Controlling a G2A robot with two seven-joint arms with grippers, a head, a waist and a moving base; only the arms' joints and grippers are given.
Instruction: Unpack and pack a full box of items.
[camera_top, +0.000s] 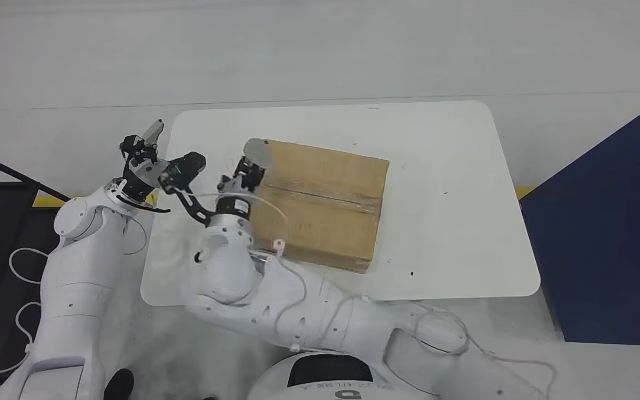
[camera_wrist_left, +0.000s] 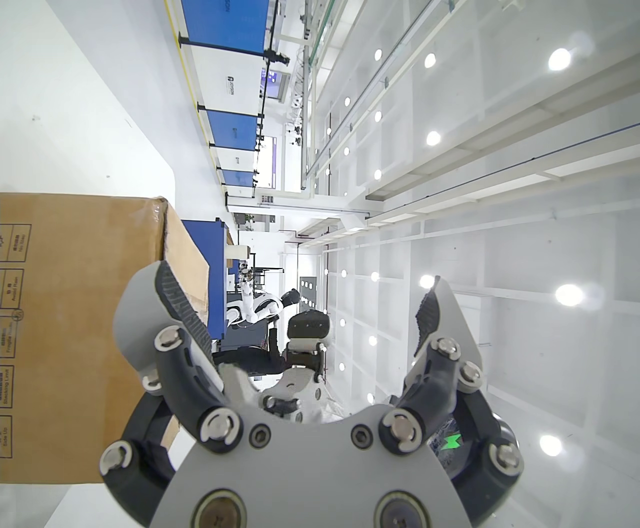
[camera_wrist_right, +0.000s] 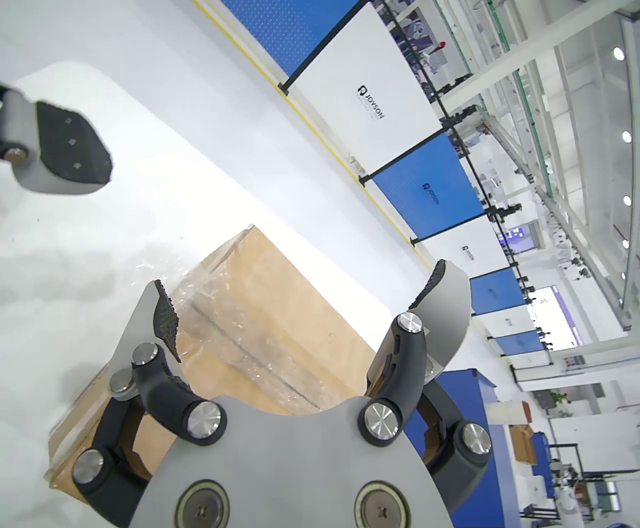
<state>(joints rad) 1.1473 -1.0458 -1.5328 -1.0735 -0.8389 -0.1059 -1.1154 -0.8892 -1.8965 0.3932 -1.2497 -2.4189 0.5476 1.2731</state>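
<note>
Top view showed the taped cardboard box (camera_top: 325, 205) lying closed at the middle of the white table (camera_top: 450, 160). The right tool (camera_top: 250, 165) hung released at the box's left edge. The left tool (camera_top: 170, 148), also released, hung just beside it, off the box.

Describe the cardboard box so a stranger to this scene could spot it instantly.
Find the white rounded table. Near its middle lies the cardboard box, closed, clear tape along its top seam. Brown card sets it apart from the white tabletop and the grey-and-black right claw at its corner.
</note>
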